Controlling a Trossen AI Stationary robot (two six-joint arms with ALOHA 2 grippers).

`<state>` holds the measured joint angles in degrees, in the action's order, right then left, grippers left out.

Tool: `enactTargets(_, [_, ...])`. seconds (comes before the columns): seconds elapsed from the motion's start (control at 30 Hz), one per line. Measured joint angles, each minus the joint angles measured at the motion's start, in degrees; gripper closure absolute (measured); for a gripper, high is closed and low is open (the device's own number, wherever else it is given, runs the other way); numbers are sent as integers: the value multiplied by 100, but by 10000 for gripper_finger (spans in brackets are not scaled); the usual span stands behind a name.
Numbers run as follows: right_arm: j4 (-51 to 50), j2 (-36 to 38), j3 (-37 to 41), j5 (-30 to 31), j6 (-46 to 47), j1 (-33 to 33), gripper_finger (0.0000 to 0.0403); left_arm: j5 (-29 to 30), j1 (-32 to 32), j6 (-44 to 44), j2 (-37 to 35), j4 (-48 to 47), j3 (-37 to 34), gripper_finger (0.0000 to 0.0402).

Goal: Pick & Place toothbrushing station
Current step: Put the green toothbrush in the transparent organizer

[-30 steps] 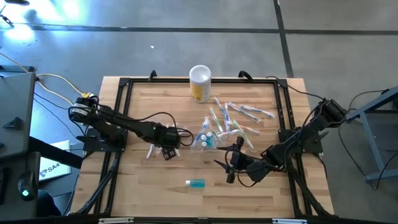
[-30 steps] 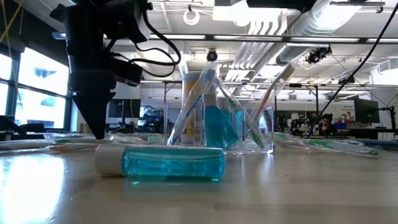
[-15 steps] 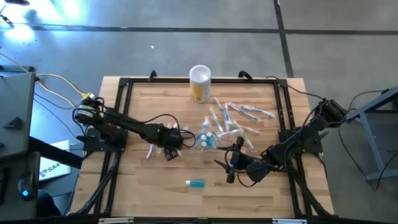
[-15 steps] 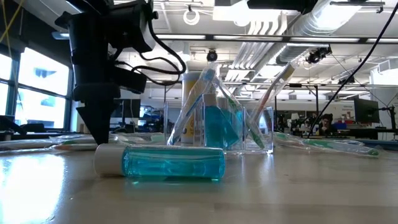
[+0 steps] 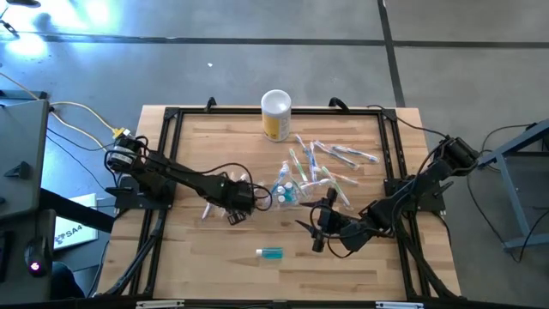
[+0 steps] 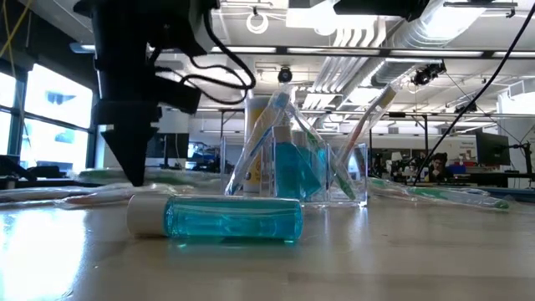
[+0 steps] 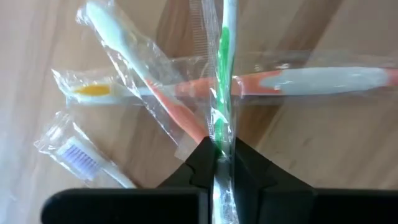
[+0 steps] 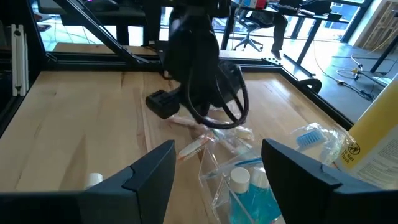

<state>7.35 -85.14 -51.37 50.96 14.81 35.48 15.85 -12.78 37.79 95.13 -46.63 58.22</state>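
Note:
My left gripper (image 5: 234,209) stands over a small heap of wrapped toothbrushes at the table's left middle, shut on a green-handled toothbrush (image 7: 222,74). An orange-and-white toothbrush (image 7: 311,81) and two other wrapped ones lie crossed under it. My right gripper (image 5: 318,226) waits open near the table's right middle, holding nothing. A clear box (image 5: 285,192) with bottles of teal liquid stands mid-table. One bottle of teal liquid lies on its side near the front. More toothbrushes (image 5: 330,165) lie scattered right of centre. My left gripper pinches the green toothbrush, in its clear wrapper, by the handle (image 7: 219,144) between its two fingers. The fingers point down from above and lie across the handle. The rest of the toothbrush runs on over the orange-and-white one lying on the wood.
A yellow-and-white canister (image 5: 276,114) stands at the far edge, mid-table. A black frame (image 5: 171,120) runs around the wooden top. In the low view the lying bottle (image 6: 219,219) sits in front of the clear box (image 6: 301,167). Bare wood lies along the near edge.
My left gripper has crept a little toward the table's right, staying low over the heap of toothbrushes.

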Motion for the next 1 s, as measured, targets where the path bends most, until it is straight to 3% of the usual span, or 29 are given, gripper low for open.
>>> enactTargets(0.2, [-52,0,0,9,42,-2,173,887,-433,362,-2,-1117,590,387])
enactTargets(0.53, [-52,0,0,11,61,0,173,2738,-1673,2128,-243,-3519,1560,387])
enactTargets(0.67, [-52,0,0,11,61,0,173,3452,-2261,2522,-728,-3253,1571,386])
enactTargets(0.77, [-44,0,0,11,57,-2,173,4299,-2754,2322,-1106,-2577,1520,387])
enactTargets(1.0, [211,0,0,-1,40,-2,173,5053,-3445,-147,-1823,511,745,387])
